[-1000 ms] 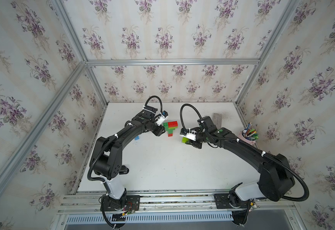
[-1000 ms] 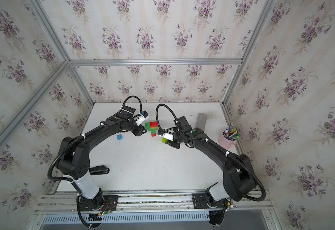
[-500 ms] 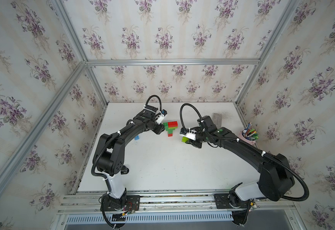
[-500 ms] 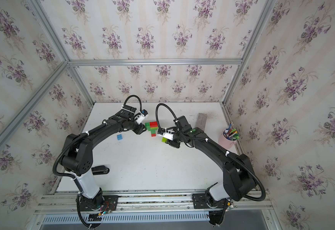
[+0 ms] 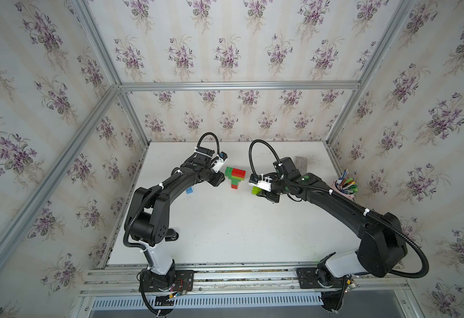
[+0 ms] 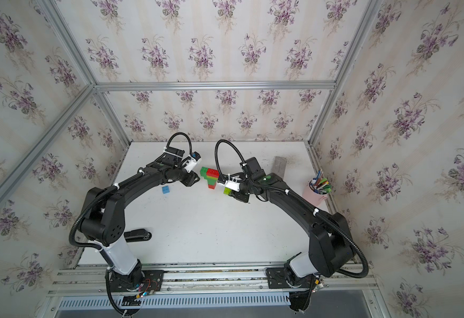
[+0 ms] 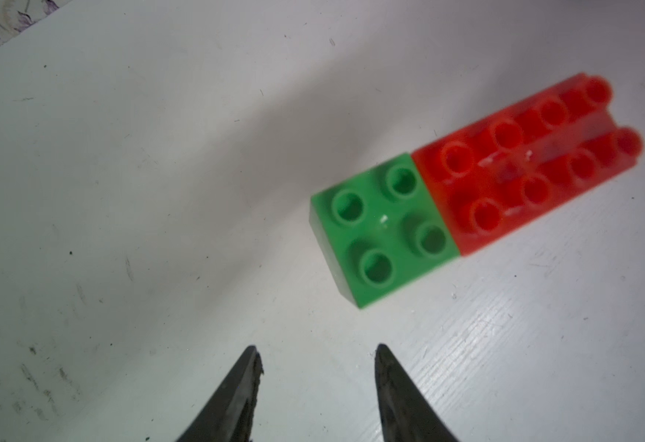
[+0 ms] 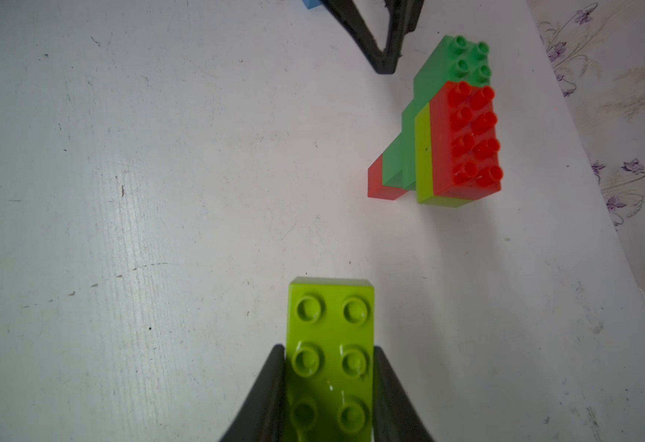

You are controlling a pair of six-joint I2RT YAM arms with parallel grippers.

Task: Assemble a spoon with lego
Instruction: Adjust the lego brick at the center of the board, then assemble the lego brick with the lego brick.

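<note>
Currently in my right gripper [image 8: 328, 349]: the lime brick [image 8: 330, 317], an oblong piece, studs toward the wrist camera, clamped by its long sides between both fingers.
Lime brick's place: near the spoon [image 5: 235, 177] on my right side, apart from it; it is held up off the table [image 5: 225, 234].
Left gripper [image 7: 316, 347]: jaws parted to a narrow gap, nothing between them.
Left gripper's place: just beside the spoon's green square brick [image 7: 382, 229], not touching it.
Spoon so far: a red oblong brick [image 7: 524, 160] and the green square brick side by side at the wide end, then a lime layer, then green, narrowing to a small red end; it sits toward the far middle of the table in both top views [image 6: 211, 177].
Blue brick [image 5: 189, 190]: loose on the table, next to my left arm, well apart from the spoon.
Grey block [image 6: 280, 165]: far right part of the table.
Pink cup of pens [image 5: 345, 190]: at the table's right edge.
</note>
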